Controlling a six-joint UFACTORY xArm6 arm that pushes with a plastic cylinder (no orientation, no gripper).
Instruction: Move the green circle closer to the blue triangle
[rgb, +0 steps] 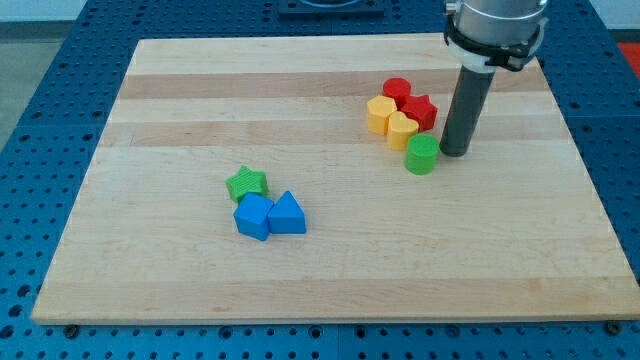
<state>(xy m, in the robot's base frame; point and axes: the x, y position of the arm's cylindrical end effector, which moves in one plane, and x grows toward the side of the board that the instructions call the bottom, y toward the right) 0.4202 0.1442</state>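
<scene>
The green circle (422, 155) is a short green cylinder at the view's centre right. My tip (455, 153) stands right beside it on its right, touching or nearly touching. The blue triangle (287, 214) lies left of centre, far to the lower left of the green circle. A blue block (253, 216) touches the triangle's left side, and a green star (246, 183) sits just above that.
A cluster sits just above and left of the green circle: a red cylinder (397, 90), a red star (418, 111), and two yellow blocks (381, 114) (402, 129). The wooden board (330, 270) lies on a blue perforated table.
</scene>
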